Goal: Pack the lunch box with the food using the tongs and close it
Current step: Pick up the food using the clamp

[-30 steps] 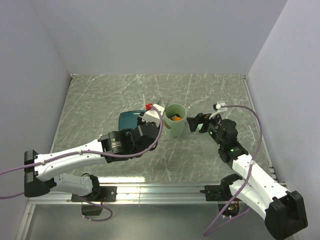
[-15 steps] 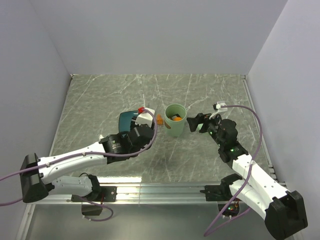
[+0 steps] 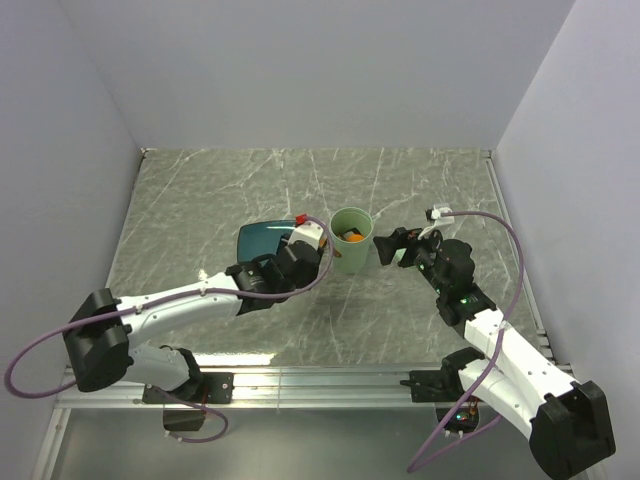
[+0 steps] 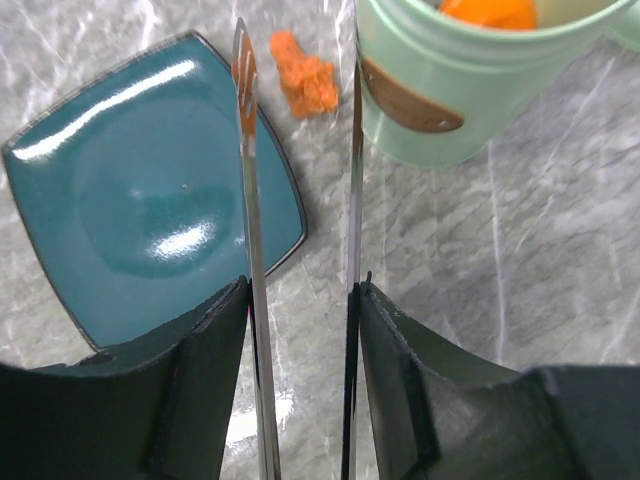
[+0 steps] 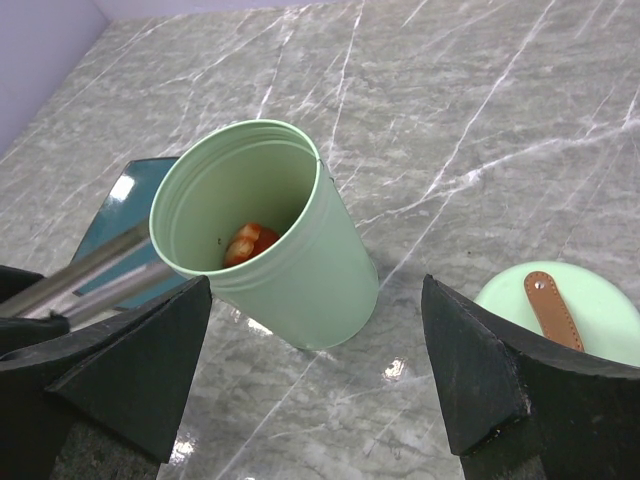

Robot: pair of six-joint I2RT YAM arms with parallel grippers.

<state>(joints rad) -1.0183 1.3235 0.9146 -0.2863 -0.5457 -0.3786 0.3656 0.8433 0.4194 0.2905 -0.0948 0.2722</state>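
**Inspector:** Mint-green lunch box (image 3: 351,240) stands upright and uncovered on the tabletop (image 3: 200,190) in the overhead view, with orange food (image 3: 350,236) visible inside. Claws?

**Assistant:** Left claw (image 3: 305,243) sits just beside the box, over the edge of the plate (image 3: 256,238). Right claw (image 3: 393,245) is near the box's opposite side. Finer detail is too small there.

**Inspector:** Left wrist view?

**Assistant:** Left claw (image 4: 300,380) grips the tongs (image 4: 247,180), whose blades stand parted. One orange piece (image 4: 305,80) lies loose on the tabletop between the tips, just beside the box (image 4: 440,100) and not in it. No food shows on the plate (image 4: 150,200).

**Inspector:** Right wrist view?

**Assistant:** Right claw (image 5: 315,320) gapes wide and holds nothing. A red-orange piece (image 5: 250,243) rests at the box bottom. The lid (image 5: 600,310) lies flat on the tabletop, near the box.

**Inspector:** Judgement: packing is partly done. At least the loose piece is left to load, then the lid to fit.
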